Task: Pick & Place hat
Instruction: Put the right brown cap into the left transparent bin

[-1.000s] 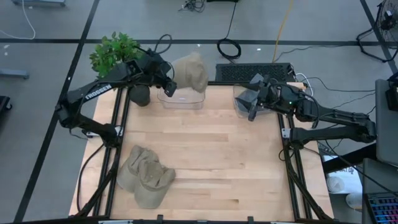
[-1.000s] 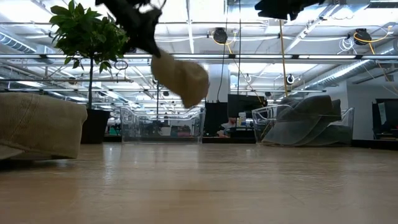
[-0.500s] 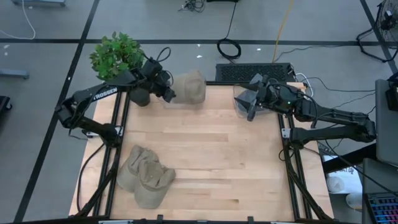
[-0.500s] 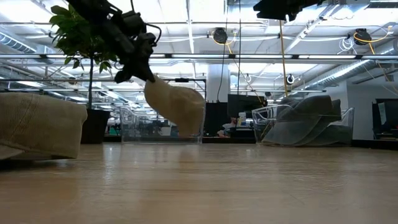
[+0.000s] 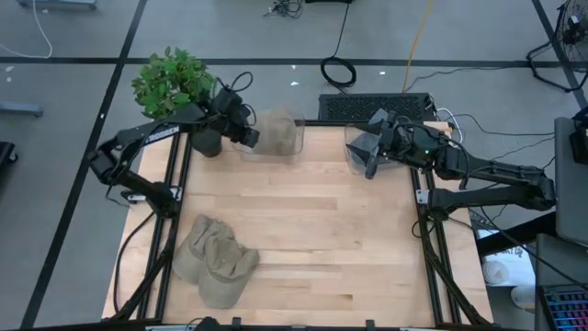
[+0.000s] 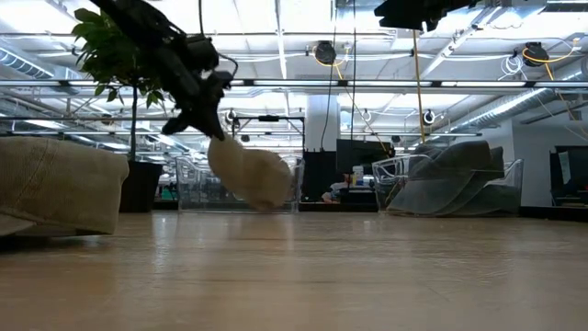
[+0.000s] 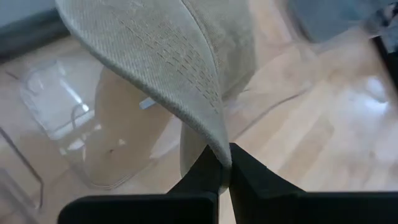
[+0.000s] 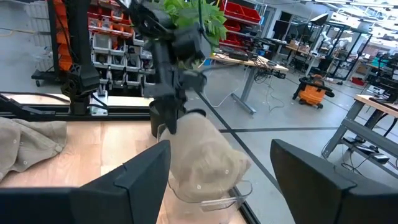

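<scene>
Pinching the tan hat's [image 5: 278,131] brim, left claw [image 5: 250,138] hangs just above the clear bin [image 5: 292,150].

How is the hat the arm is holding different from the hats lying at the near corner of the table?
The held tan hat hangs from the left gripper, pinched by its brim, while the loose hats lie flat on the wood. The held hat is partly down inside a clear bin at the far edge; the loose hats sit in no container. The held hat is single; the loose ones overlap in a pile. All look the same tan fabric.

tan hat [image 5: 277,131] | hangs by brim | prob. partly inside clear bin [image 5: 292,147], far edge
</scene>
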